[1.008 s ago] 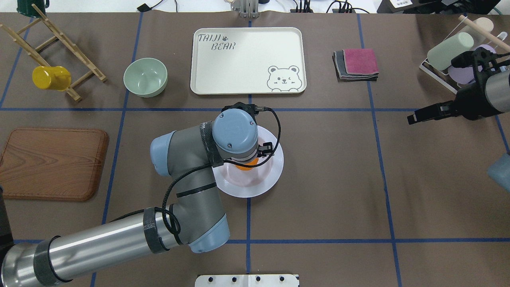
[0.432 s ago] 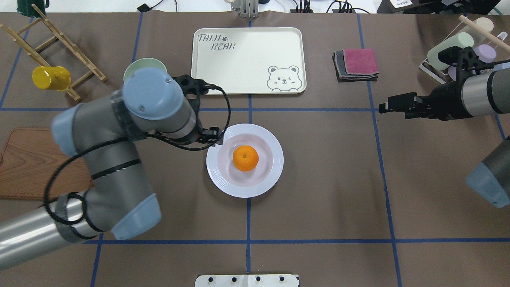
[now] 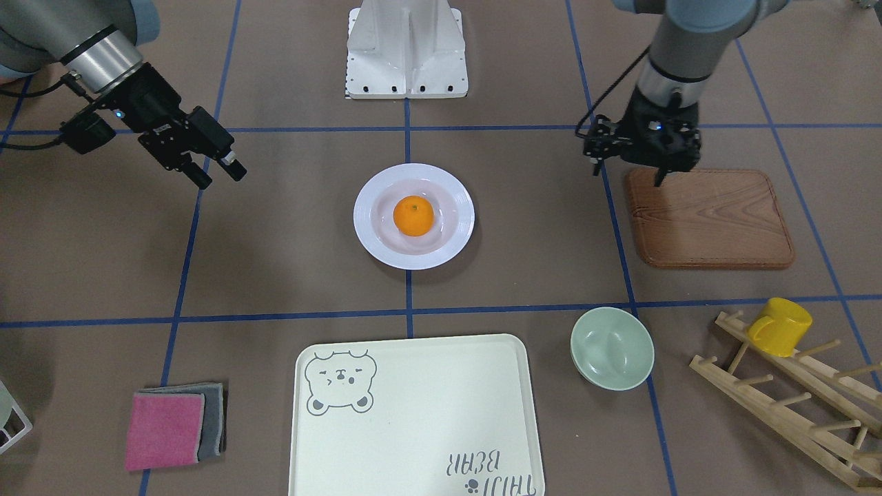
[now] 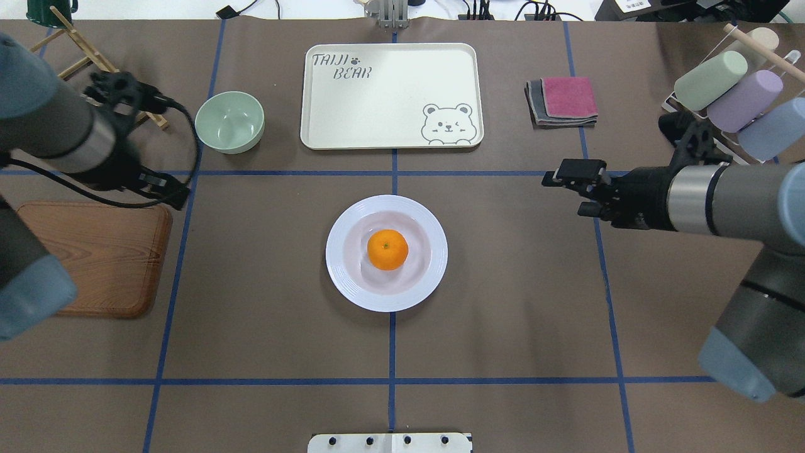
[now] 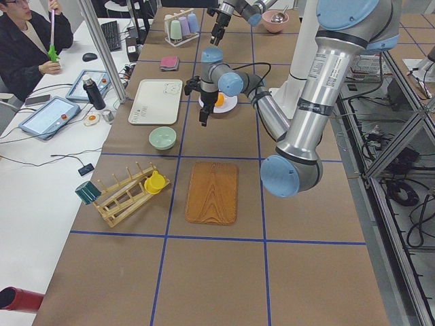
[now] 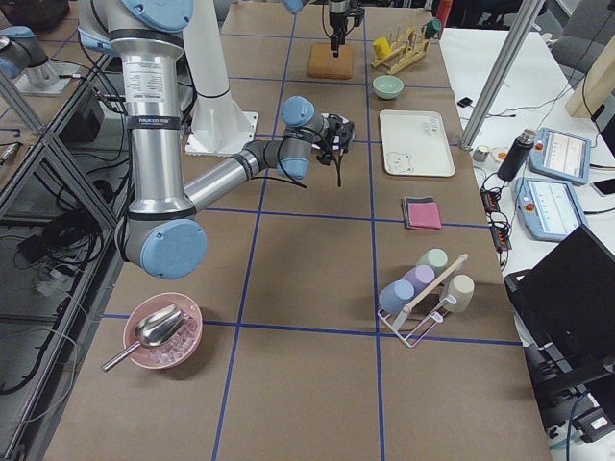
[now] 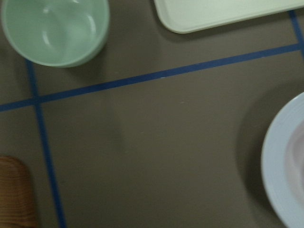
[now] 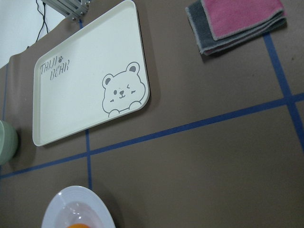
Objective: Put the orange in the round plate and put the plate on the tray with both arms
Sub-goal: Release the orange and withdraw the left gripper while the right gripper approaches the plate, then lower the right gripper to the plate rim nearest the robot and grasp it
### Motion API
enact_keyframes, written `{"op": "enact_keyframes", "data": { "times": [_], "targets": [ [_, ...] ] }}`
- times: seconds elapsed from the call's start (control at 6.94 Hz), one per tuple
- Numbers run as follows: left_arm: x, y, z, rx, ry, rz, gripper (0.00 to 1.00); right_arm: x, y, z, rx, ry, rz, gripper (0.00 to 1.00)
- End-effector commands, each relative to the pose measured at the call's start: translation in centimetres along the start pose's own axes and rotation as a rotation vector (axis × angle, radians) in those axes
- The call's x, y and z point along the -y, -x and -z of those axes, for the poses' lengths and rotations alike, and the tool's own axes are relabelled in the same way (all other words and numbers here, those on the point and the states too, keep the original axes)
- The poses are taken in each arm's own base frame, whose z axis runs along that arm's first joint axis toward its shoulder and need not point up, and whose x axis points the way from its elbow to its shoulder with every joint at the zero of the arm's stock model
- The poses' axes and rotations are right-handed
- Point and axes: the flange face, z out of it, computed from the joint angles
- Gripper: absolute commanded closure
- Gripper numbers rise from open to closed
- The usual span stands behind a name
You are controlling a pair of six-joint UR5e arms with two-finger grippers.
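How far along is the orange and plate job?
Done: the orange sits in the plate. In hand: nothing; the left gripper hovers by the wooden board, the right gripper opposite, neither touching the plate. Left: the plate rests on the table short of the tray; both grippers must carry it over.

Left claw point(image 3: 672, 176), right claw point(image 3: 220, 177) spread, aloft

The tray point(image 8: 85, 80) lies flat on the brown counter point(image 8: 213, 166). Right of it, a folded pink cloth point(image 8: 242, 16) rests on grey cloths point(image 8: 202, 40). Below the tray, cut off by the edge, the round plate point(image 8: 57, 213) holds the orange point(image 8: 78, 226).
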Motion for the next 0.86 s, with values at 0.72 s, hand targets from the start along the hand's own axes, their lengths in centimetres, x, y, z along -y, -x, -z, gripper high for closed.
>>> {"op": "enact_keyframes", "data": {
  "times": [0.72],
  "targets": [
    [-11.1, 40.0, 4.0, -0.008, 0.039, -0.001, 0.01, -21.1, 0.1, -5.1, 0.167, -0.193, -0.291, 0.02]
  ]
}}
